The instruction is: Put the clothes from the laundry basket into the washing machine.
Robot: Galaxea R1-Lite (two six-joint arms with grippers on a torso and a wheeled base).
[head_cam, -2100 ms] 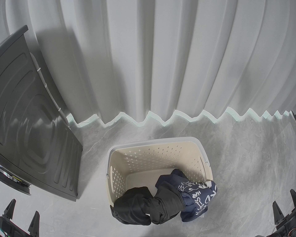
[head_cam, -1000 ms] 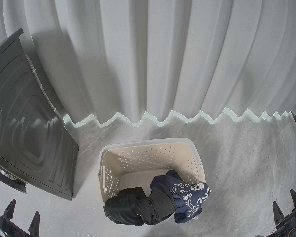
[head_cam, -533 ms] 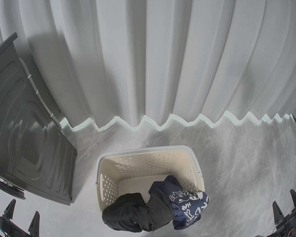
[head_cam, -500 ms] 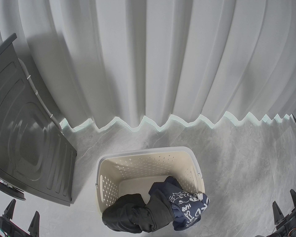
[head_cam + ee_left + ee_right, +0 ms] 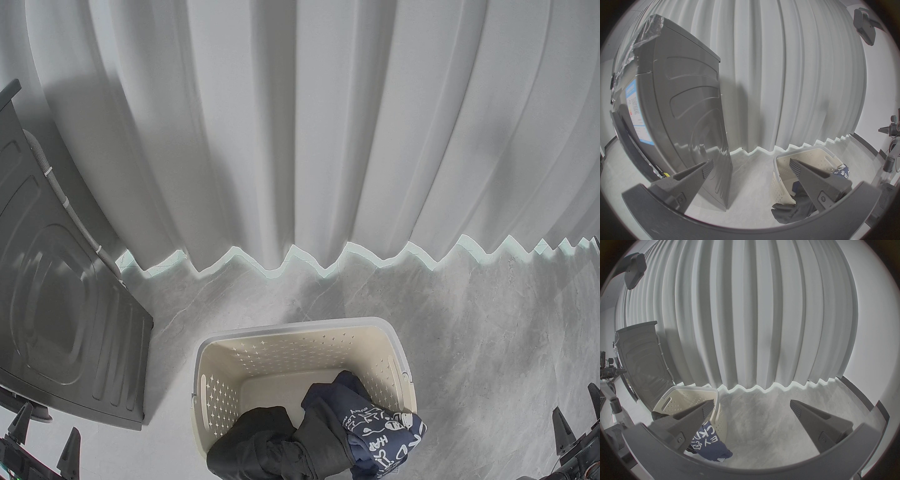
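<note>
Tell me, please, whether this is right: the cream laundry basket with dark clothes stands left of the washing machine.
Not quite: the laundry basket with dark clothes stands right of the washing machine, not left, as the head view shows.

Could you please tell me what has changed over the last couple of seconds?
The whole robot moved: the whole head view slid, so the basket and washing machine sit lower and further left in frame. Nothing was taken hold of or let go. The clothes still hang over the basket's near rim, and the left gripper and right gripper stay open and empty.
</note>
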